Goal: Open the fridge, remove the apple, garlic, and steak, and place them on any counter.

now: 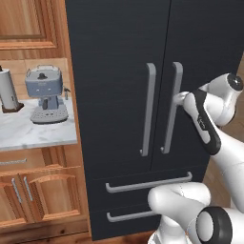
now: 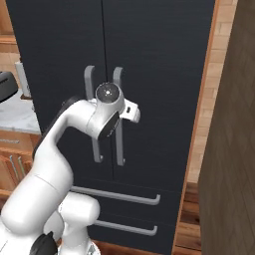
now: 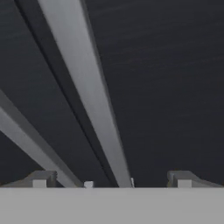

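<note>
The black fridge stands with both upper doors shut. My gripper is just short of the right door's grey bar handle, about mid-height. In the hand view the gripper is open, and that handle runs down between the two fingertips, with a gap on each side. The left door's handle is just beside it. The apple, garlic and steak are hidden behind the doors. The marble counter lies left of the fridge.
A grey-blue coffee machine and a paper towel roll stand on the counter. Two drawers with horizontal handles sit below the doors. A brown wooden panel rises close on the right.
</note>
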### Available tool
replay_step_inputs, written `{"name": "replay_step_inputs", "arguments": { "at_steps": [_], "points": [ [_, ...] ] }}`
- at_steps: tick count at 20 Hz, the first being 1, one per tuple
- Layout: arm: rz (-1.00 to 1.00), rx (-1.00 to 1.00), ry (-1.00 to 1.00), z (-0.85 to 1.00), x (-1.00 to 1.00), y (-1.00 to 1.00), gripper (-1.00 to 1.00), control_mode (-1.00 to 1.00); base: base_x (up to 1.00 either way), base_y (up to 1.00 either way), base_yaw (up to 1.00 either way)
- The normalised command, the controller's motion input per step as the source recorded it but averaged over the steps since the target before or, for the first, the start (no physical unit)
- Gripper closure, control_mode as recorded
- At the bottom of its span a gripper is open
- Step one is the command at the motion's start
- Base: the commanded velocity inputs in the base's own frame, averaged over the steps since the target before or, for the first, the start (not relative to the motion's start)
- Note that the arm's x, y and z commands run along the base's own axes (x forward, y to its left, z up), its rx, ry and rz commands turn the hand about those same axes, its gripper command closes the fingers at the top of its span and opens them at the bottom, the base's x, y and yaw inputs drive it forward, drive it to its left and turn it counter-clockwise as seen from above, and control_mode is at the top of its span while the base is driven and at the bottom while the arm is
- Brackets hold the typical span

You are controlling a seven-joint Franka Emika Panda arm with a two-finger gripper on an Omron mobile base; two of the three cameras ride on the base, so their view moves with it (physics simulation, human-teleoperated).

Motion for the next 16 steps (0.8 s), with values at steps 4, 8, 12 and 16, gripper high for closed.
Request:
{"name": "replay_step_inputs", "arguments": {
  "at_steps": [4,8,12,16],
  "points": [
    [0.00,0.00,0.00,0.20,0.36,0.17,-1.00,-1.00,0.00,0.00,0.00],
    [0.00,0.00,0.00,0.11,0.46,0.06,-1.00,-1.00,0.00,0.00,0.00],
    [0.00,0.00,-0.01,0.01,0.49,0.00,-1.00,-1.00,0.00,0.00,0.00],
    [0.00,0.00,-0.04,0.00,0.50,0.00,-1.00,-1.00,0.00,0.00,0.00]
  ]
}}
